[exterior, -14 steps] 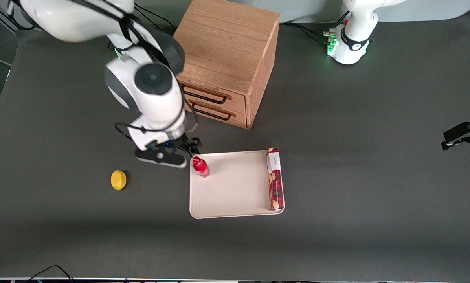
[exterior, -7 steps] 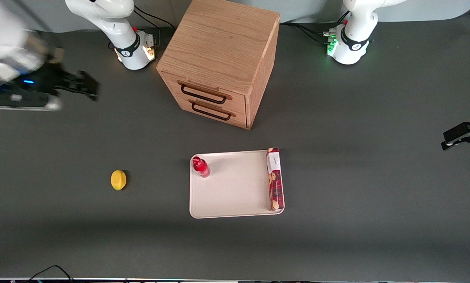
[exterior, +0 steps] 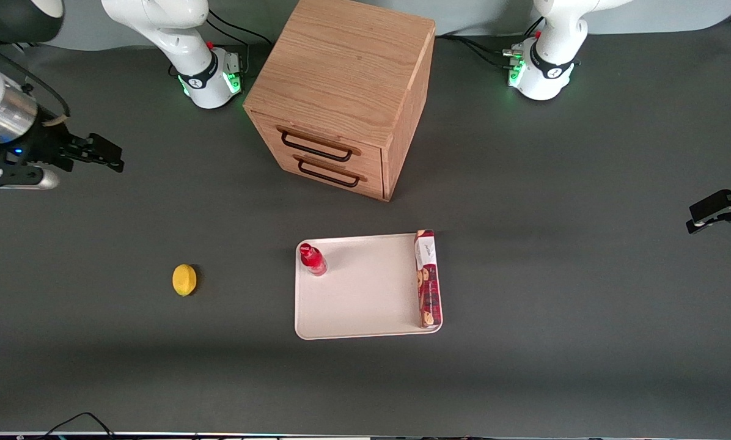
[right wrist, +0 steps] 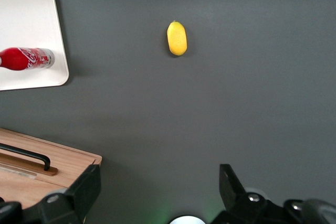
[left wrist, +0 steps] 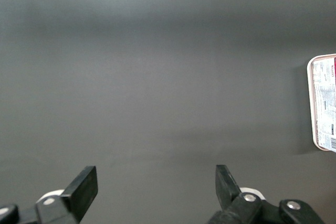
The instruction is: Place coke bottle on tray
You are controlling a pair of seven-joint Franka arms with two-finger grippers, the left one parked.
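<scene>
Front view, seen from above: a dark grey desk [exterior: 524, 244] under even indoor light, with grey wall and cables at its twelve o'clock edge. Near the middle lies an off-white tray [exterior: 365, 293]. The coke bottle [exterior: 312, 259], red with a red cap, stands upright on the tray's corner nearest the working arm's end of the desk, at about ten o'clock from the tray's centre. A red cookie box [exterior: 428, 278] lies along the tray's three o'clock rim. At twelve o'clock from the tray stands a wooden drawer cabinet [exterior: 341, 91] with two dark handles. A lemon [exterior: 184, 280] rests on the bare desk at nine o'clock from the tray, well apart from it. The claw [exterior: 112, 156] hangs above the desk at the working arm's end, well apart from bottle and tray; its fingers stand apart and hold nothing, as the right wrist view shows. Judging by this, the placing step looks complete, and the next move calls only for the arm to stay clear of the bottle.
</scene>
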